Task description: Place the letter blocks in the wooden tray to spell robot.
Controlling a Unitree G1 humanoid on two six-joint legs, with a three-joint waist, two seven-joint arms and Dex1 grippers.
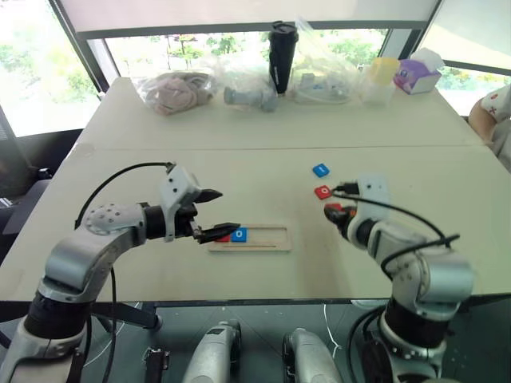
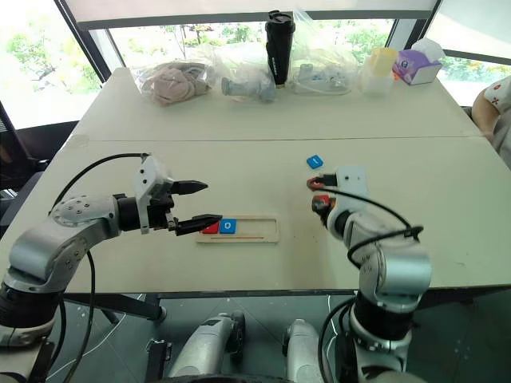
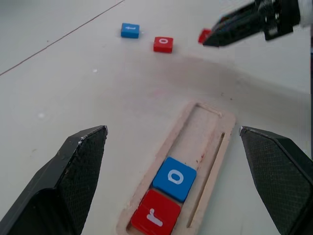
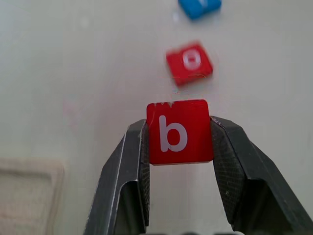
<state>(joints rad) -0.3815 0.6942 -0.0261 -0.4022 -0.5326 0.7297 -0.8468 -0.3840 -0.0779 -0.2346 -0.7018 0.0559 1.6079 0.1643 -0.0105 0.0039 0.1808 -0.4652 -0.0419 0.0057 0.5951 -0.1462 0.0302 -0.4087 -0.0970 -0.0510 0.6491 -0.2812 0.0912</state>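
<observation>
The right end effector (image 4: 180, 142), angled down over the bench (image 1: 160, 263), grips the red "b" block (image 4: 179, 132); the left end effector (image 3: 176, 166) hangs open above the wooden tray (image 3: 212, 142).

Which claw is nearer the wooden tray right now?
Left. The left claw hovers open over the end of the wooden tray that holds the red r and blue o blocks. The right claw, shut on the red b block, is off to the tray's right.

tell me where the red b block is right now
The red b block is clamped in the right gripper, held off the table on the robot's right, just short of the loose red o block and away from the wooden tray.
</observation>
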